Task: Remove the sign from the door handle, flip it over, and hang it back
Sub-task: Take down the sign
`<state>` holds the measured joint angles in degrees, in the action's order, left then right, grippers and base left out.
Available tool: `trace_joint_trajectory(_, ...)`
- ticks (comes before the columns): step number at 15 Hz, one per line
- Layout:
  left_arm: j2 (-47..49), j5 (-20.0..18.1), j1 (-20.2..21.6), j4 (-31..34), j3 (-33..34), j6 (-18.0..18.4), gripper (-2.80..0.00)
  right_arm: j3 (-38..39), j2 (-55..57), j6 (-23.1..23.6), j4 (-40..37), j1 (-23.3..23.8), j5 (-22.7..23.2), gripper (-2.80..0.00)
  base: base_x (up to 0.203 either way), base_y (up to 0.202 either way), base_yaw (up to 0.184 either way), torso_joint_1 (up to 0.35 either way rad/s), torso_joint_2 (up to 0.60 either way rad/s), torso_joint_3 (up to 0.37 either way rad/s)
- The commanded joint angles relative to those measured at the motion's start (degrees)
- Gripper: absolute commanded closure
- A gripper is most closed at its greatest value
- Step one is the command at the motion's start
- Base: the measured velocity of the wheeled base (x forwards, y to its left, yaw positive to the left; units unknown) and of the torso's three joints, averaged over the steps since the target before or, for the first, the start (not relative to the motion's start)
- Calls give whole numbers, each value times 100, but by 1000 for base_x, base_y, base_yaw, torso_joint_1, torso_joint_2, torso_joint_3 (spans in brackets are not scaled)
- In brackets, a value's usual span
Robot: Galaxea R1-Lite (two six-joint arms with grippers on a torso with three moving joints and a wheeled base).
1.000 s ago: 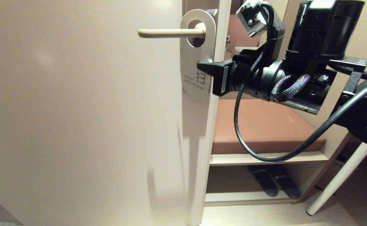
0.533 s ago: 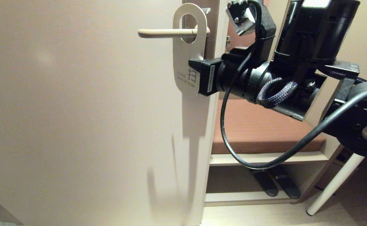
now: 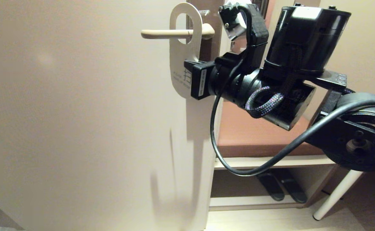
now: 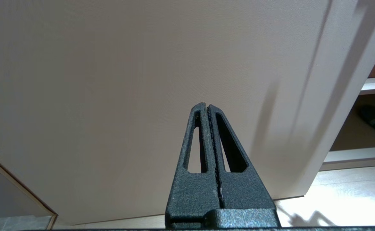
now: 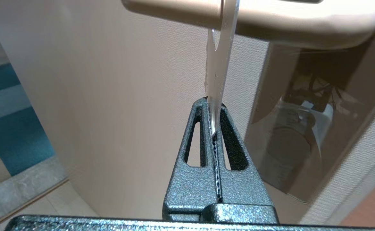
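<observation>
The sign (image 3: 180, 61) shows its white face with small grey lettering, and its oval hole is threaded over the cream door handle (image 3: 162, 33), about a third of the way from the pivot toward the free end. My right gripper (image 3: 188, 72) is shut on the sign's right edge below the hole. In the right wrist view the sign (image 5: 219, 64) is edge-on, pinched between the right gripper (image 5: 213, 110) fingers, under the door handle (image 5: 270, 17). The left gripper (image 4: 207, 107) is shut on nothing, low down, facing the door's lower panel.
The cream door (image 3: 78, 112) fills the left, and the brown-grey handle plate (image 5: 303, 128) sits by its edge. Past the door edge stand a bench with a brown cushion (image 3: 258, 134), dark slippers (image 3: 280, 186) on the shelf below, and a white leg (image 3: 338, 192).
My right gripper has moved left with the sign, sliding its hole along the lever away from the pivot. The sign has turned more edge-on. The left gripper has not moved.
</observation>
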<state>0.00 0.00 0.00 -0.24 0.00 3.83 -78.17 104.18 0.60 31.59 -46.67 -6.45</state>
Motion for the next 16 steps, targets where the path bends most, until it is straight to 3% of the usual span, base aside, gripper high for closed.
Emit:
trace_joint_trajectory(1,9,0,0,-2,0,4,0,3,58,2,41,-65,-6,0,0,0,0,0,0,0)
trace_joint_trajectory(16,9,0,0,-2,0,4,0,-583,489,101,250,-578,-568,0,0,0,0,0,0,0)
